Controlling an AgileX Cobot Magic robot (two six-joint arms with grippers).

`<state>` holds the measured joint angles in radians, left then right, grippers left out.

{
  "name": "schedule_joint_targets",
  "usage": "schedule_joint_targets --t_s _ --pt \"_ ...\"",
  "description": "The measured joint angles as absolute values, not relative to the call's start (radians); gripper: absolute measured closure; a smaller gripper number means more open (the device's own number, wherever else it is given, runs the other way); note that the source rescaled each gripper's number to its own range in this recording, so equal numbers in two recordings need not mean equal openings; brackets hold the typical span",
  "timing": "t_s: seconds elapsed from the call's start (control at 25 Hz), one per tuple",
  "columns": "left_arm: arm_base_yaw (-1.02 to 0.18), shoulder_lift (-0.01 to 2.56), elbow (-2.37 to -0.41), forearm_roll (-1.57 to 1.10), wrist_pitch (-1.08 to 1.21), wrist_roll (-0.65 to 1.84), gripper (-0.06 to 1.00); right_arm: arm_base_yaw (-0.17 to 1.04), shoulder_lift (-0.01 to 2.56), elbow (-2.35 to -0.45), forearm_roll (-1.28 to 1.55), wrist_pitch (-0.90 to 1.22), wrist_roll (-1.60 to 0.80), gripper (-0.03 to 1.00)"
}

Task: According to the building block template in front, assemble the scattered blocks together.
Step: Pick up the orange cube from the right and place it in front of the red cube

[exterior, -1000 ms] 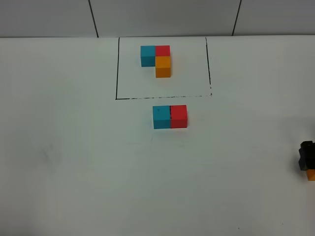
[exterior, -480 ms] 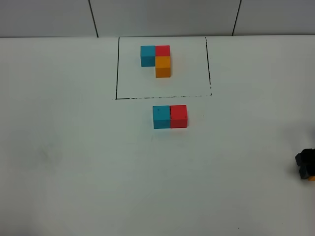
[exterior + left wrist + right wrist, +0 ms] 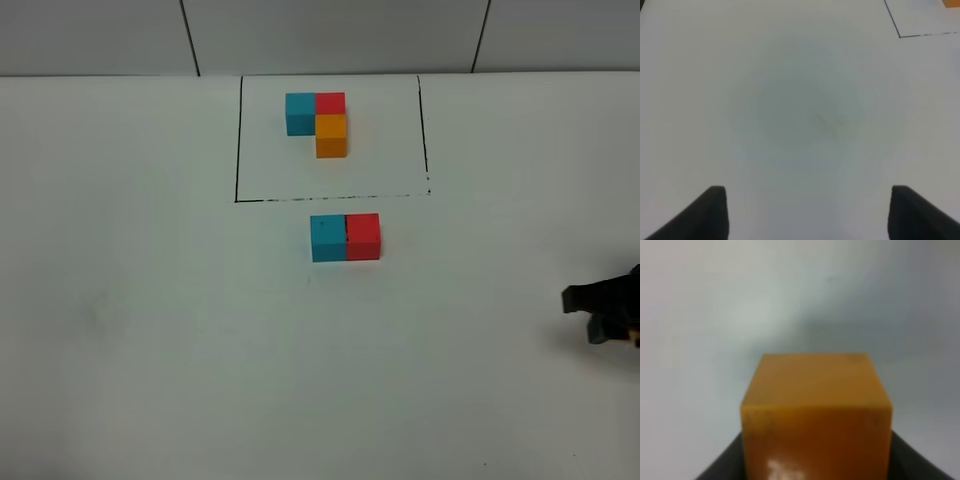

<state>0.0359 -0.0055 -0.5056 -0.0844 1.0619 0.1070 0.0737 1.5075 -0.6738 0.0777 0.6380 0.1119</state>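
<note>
The building block template is a blue, red and orange L-shaped cluster inside a thin black outline at the back. A teal-blue cube and a red cube sit side by side, touching, just in front of the outline. My right gripper is at the right edge, shut on the orange cube, which fills the right wrist view. My left gripper is open and empty over bare table. It is out of the high view.
The white table stretches around the blocks. A corner of the black outline shows in the left wrist view. A tiled wall stands behind the table.
My right gripper has moved further in from the right edge, towards the middle, with the orange cube. The teal-blue and red cubes have not moved.
</note>
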Motion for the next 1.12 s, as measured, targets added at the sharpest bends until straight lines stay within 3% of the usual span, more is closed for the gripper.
schedule_joint_targets --t_s 0.24,0.4,0.8,1.12 --pt "0.036 -0.006 -0.506 -0.084 1.062 0.107 0.44 0.434 1.539 -0.747 -0.100 0.709 0.573 0.94" --pt "0.036 -0.006 -0.506 -0.084 1.062 0.107 0.44 0.574 1.658 -0.905 -0.207 0.817 0.741 0.94" --pt "0.036 -0.006 -0.506 -0.084 1.062 0.107 0.44 0.703 1.953 -1.238 -0.233 0.893 0.815 0.94" --pt "0.036 -0.006 -0.506 -0.084 1.062 0.107 0.44 0.712 2.060 -1.396 -0.177 0.893 0.801 0.94"
